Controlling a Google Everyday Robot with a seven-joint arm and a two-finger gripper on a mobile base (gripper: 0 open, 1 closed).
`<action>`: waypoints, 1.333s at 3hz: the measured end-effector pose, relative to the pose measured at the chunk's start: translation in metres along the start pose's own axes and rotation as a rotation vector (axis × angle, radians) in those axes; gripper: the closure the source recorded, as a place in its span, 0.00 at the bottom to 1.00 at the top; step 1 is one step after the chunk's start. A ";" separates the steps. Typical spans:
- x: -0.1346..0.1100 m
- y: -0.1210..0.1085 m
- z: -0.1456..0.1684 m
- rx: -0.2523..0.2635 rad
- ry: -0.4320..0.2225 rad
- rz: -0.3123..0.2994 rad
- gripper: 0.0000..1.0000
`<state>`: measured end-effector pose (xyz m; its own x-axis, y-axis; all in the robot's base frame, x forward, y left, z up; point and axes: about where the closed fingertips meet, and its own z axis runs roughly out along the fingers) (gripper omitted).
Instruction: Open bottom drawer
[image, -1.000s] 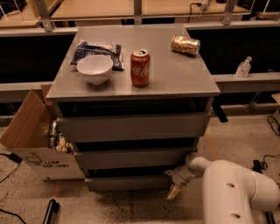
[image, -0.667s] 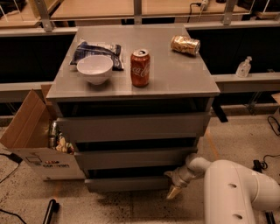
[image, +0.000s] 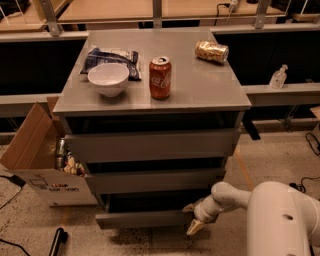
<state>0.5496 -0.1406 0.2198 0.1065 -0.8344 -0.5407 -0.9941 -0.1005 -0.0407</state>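
The bottom drawer (image: 145, 219) is the lowest, slimmest grey front of the grey cabinet (image: 200, 95). It stands out a little from the cabinet, with a dark gap above its panel. My gripper (image: 192, 218) is at the right end of that panel, low near the floor. One tan finger shows above the panel edge and one below it, closed on the panel. My white arm (image: 280, 220) reaches in from the lower right.
Above are the middle drawer (image: 155, 180) and top drawer (image: 150, 145). On top stand a white bowl (image: 108, 78), a red can (image: 160, 77), a gold can (image: 212, 51) and a snack bag (image: 107, 56). An open cardboard box (image: 35, 150) stands at the left.
The bottom drawer front has come out toward the camera a little, and my gripper has moved with it, down and slightly left.
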 end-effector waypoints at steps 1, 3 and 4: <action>-0.021 0.024 0.005 -0.026 -0.030 -0.015 0.27; -0.046 0.055 0.003 -0.068 -0.078 -0.028 0.26; -0.052 0.062 -0.002 -0.073 -0.097 -0.030 0.25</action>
<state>0.4822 -0.1047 0.2471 0.1300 -0.7746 -0.6189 -0.9860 -0.1665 0.0012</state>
